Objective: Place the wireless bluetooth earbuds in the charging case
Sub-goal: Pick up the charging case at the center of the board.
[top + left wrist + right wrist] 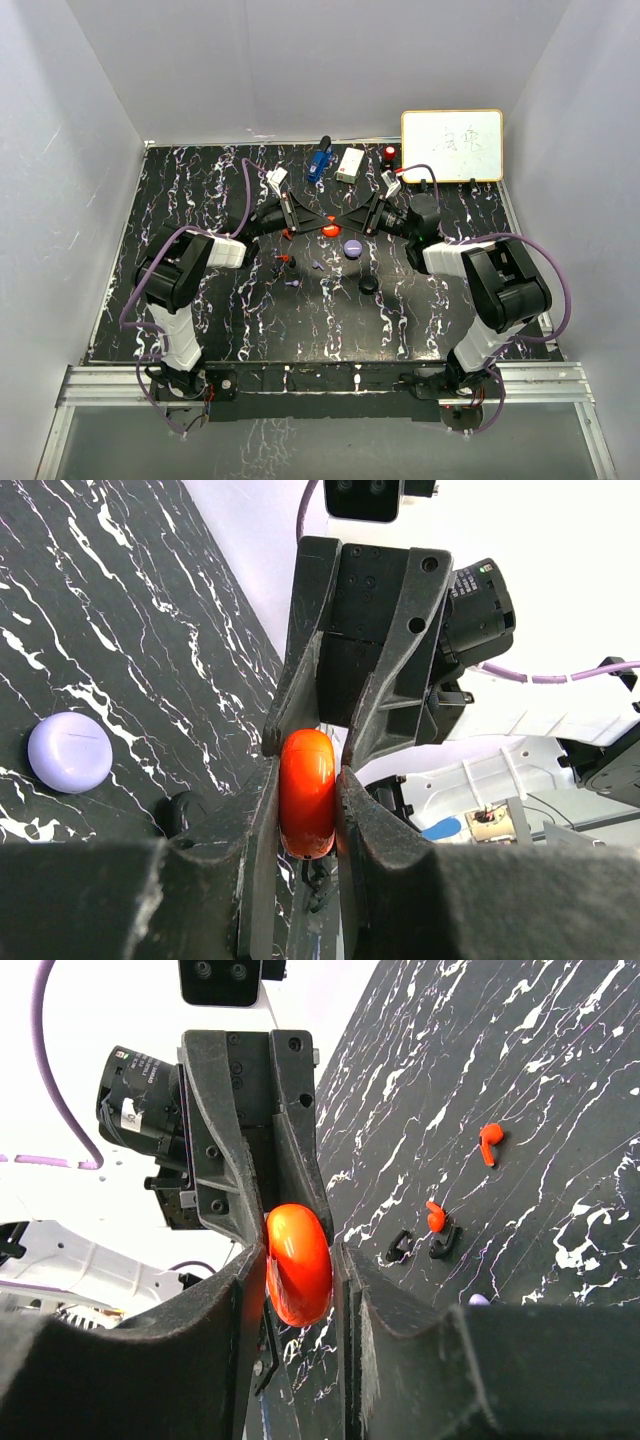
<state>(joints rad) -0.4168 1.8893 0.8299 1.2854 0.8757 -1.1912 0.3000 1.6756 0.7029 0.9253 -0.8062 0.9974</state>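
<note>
Red case [306, 792] is glossy, smooth plastic; lavender case [69, 752] smooth, satin plastic; left gripper's fingers [372, 852] matt black, faintly grainy; table [120, 610] marbled, low-sheen black.

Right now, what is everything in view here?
glossy red round charging case: one, red, held at centre
lavender round plastic case: one, lavender, just right of it
black round case: one, black, nearer the robot
tiny stemmed earbuds: two red, two black, apparently two lavender, left of centre
whiteboard: one, white, far right corner
small blue object, white box: one each, far edge
left gripper: black, shut on red case
right gripper: black, part open around it
</note>
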